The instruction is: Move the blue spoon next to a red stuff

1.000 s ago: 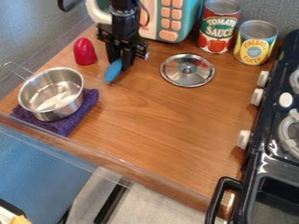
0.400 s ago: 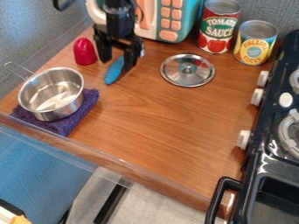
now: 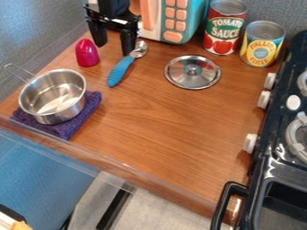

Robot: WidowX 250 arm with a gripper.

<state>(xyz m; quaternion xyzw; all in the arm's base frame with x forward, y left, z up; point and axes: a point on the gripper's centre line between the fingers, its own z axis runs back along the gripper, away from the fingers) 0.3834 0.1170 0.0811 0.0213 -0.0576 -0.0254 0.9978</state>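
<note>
Pincer is spread open, empty. The blue spoon lies on the bench just below-right of it, slanting up-right, already near the red thing, so I'd just back off.

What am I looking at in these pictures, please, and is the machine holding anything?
The black machine at the upper left is a robot arm. A fixed camera looks down at a slant on the counter. The jaws hang open near the blue-handled spoon, with nothing held between them. The spoon lies beside an upright, red rounded object; I can't tell what that is. To the left, a metal pot sits on a purple cloth. A round lid lies near two cans, behind which is a wall. A black toy stove stands along the right side.
</note>
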